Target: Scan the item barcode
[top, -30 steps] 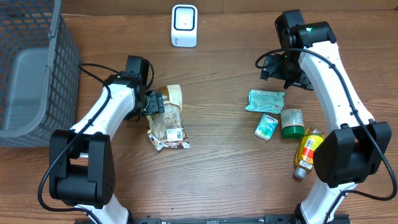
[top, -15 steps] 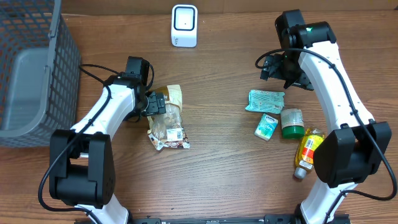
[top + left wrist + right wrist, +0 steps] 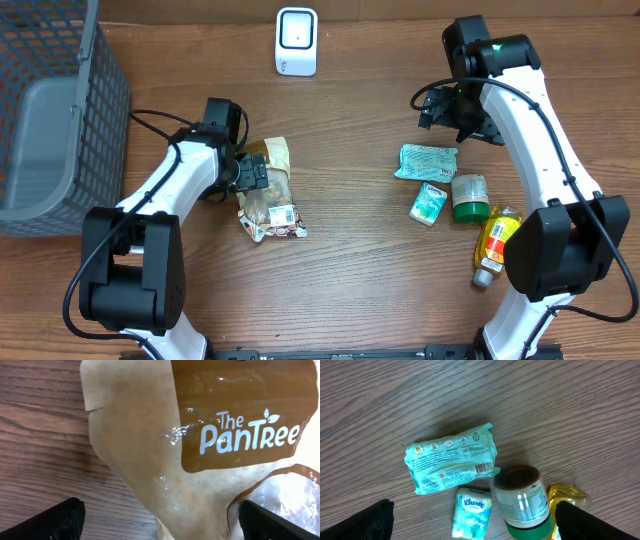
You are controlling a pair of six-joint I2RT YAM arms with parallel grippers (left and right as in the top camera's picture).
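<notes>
While the PanTree pouch [image 3: 270, 190] was laid flat robot-side of the scanner [image 3: 297, 41], slightly left, the left gripper [image 3: 252, 172] was seen spread wide over its left edge, nothing gripped. Right of the scanner, the right gripper [image 3: 432, 105] was likewise spread wide, empty.

Snack bag lying flat, scanner sitting well apart

The brown and see-through snack bag [image 3: 268, 190] is lying flat, showing white "The PanTree" words on top. The little white scanner [image 3: 297, 41] is sitting farther back, not touching it.
</notes>
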